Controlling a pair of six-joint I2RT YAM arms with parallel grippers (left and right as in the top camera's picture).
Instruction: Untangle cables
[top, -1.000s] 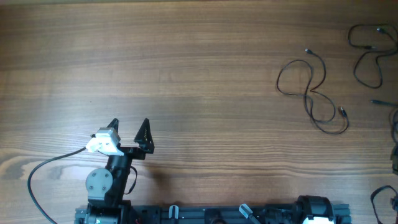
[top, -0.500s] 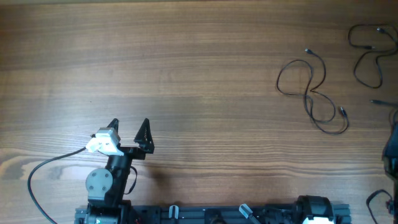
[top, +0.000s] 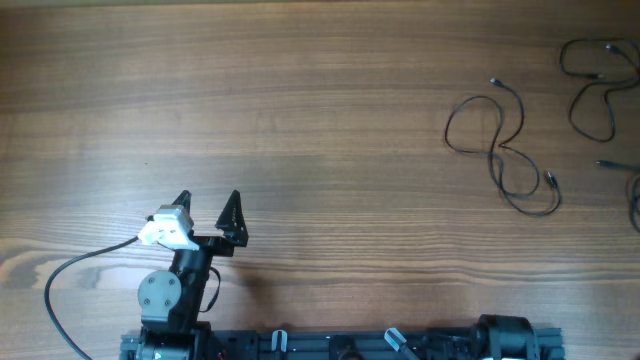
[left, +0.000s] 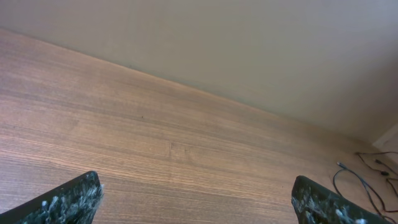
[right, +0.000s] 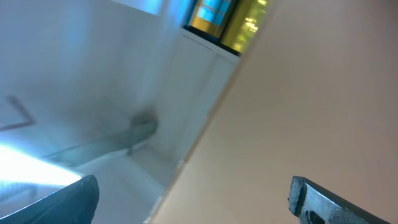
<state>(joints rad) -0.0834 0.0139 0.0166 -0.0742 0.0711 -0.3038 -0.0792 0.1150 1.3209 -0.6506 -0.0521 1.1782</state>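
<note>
- Left claw (top: 207, 203) gapes open and empty over the front left of the table (top: 320, 110)
- Right claw (right: 193, 190) spread wide, facing a pale wall
- Cables (top: 499, 150) lie in loose loops at far right, well apart from the left claw

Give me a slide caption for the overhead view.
Left gripper open at lower left; thin cables lie in loops far to its right.

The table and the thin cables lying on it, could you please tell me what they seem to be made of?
The table looks like wood or wood-print laminate with a matte finish: long streaky grain, no glare. The cables look like thin wire in black plastic or rubber sheathing: they lie in soft, loose loops.
</note>
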